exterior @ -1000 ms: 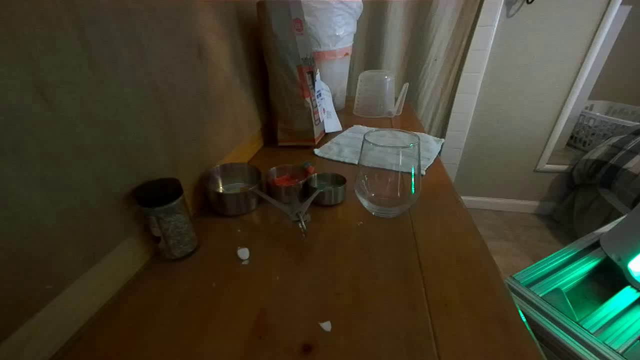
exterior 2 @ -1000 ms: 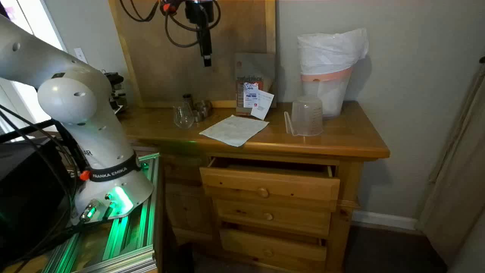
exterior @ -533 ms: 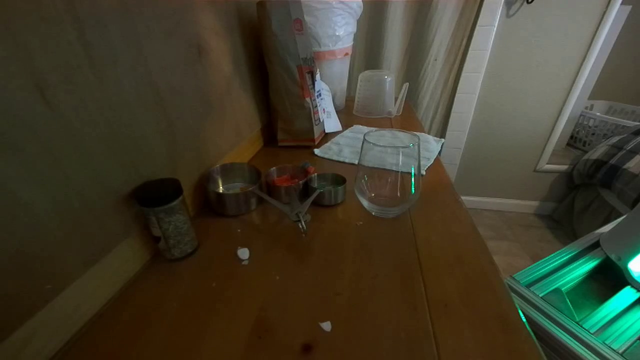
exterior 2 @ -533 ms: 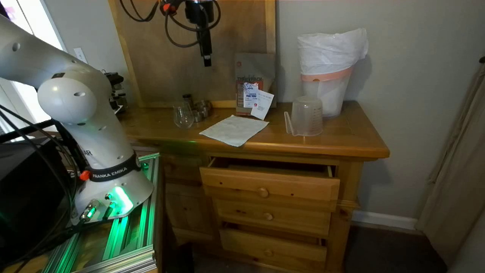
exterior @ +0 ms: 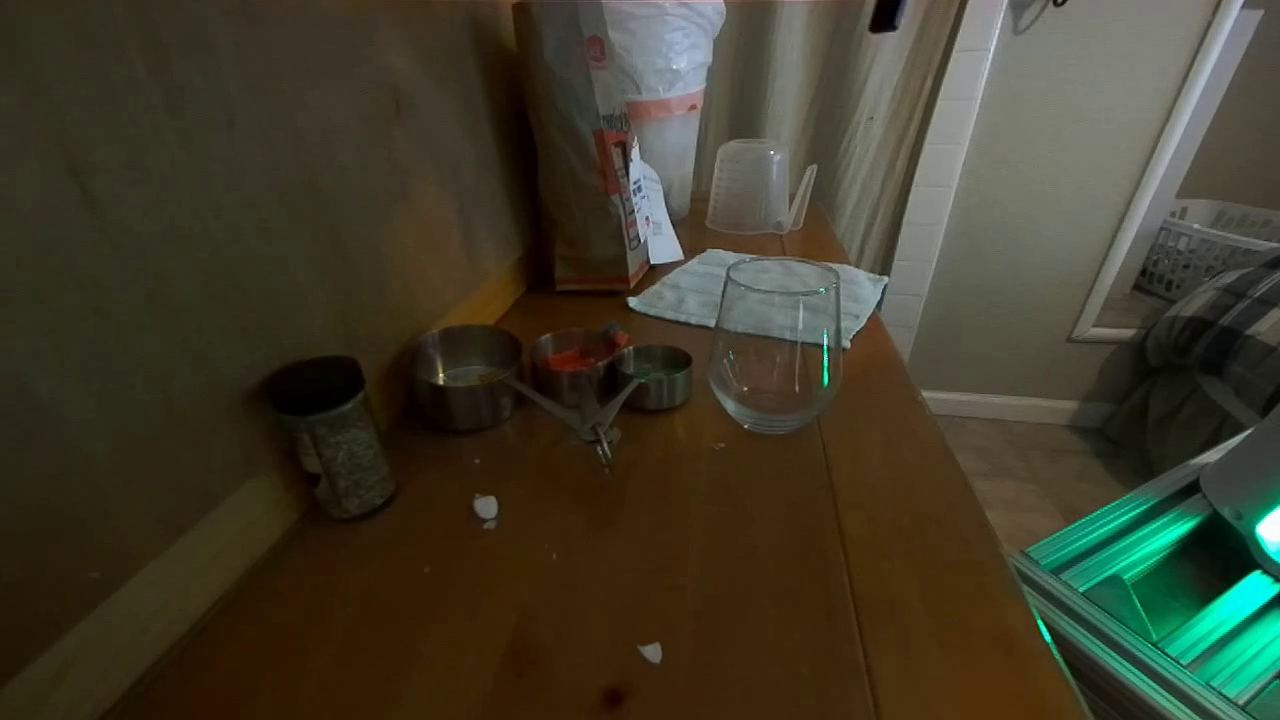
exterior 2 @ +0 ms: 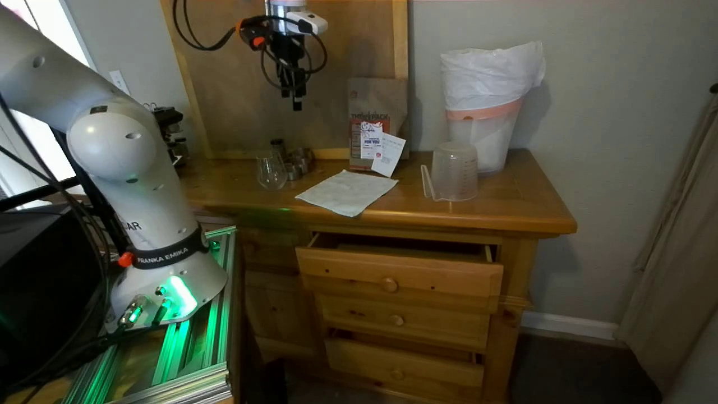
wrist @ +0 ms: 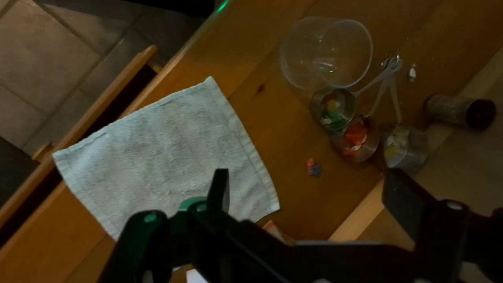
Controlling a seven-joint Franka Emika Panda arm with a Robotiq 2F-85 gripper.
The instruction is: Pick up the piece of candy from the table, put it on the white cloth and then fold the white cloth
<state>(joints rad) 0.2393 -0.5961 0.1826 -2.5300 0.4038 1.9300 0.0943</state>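
Observation:
A small pink and blue piece of candy (wrist: 314, 168) lies on the brown table (wrist: 302, 200) in the wrist view, between the white cloth and the metal cups. In an exterior view the candy (exterior: 617, 336) is partly hidden behind the cups. The white cloth (wrist: 169, 137) lies flat and unfolded; it also shows in both exterior views (exterior: 690, 290) (exterior 2: 348, 193). My gripper (wrist: 307, 177) is open and empty. It hangs high above the table in an exterior view (exterior 2: 295, 101), and the candy appears between its fingers from above.
A clear glass (exterior: 776, 350) stands near the cloth. Joined metal measuring cups (exterior: 468, 378) and a black-lidded jar (exterior: 335, 440) stand by the wall. A brown paper bag (exterior 2: 377, 101), a plastic jug (exterior 2: 454, 171) and a lined bin (exterior 2: 488, 112) stand farther along. A drawer (exterior 2: 398, 275) is open.
The arm has moved and my gripper has come down and turned, so more of it shows. A dark fingertip now shows at the top of an exterior view. The candy and cloth have not moved.

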